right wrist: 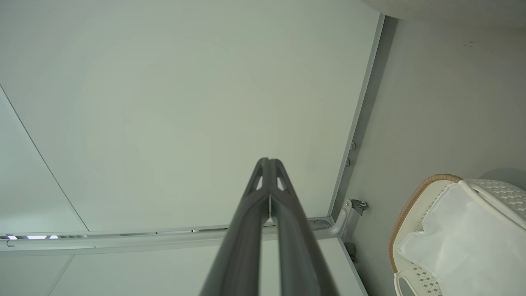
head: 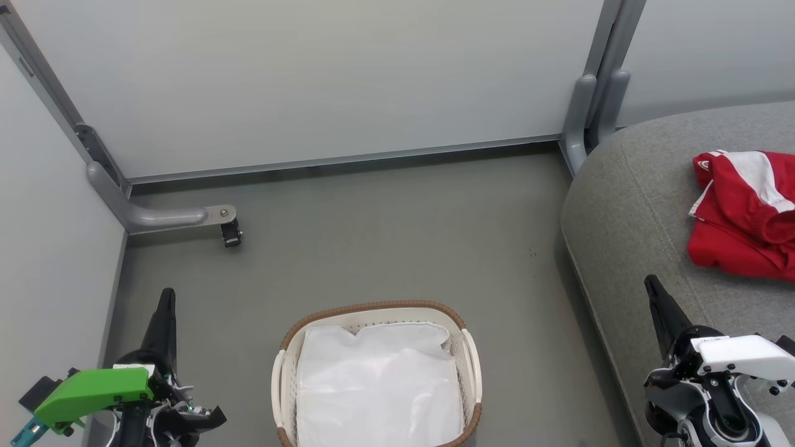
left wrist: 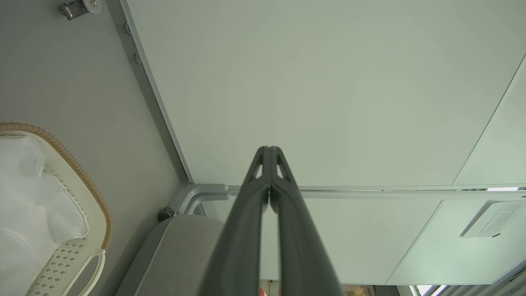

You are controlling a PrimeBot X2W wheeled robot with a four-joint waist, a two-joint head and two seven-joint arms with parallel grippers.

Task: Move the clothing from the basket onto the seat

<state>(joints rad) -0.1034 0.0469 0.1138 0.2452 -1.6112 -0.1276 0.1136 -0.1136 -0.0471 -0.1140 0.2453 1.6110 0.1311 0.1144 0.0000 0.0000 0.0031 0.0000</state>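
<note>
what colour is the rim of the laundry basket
Brown, with a woven look, on the white basket's rim; clearest in the head view.

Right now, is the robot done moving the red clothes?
Looks done: the red clothing lies on the grey seat, and the basket holds just its white liner. In hand: nothing; the left fingers and right fingers are shut and empty. Left: nothing that I can see.

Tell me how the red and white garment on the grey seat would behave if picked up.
Probably floppy: the red and white garment lies crumpled in soft folds on the grey seat, so it would drape. Likely light, as the fabric looks thin.
</note>
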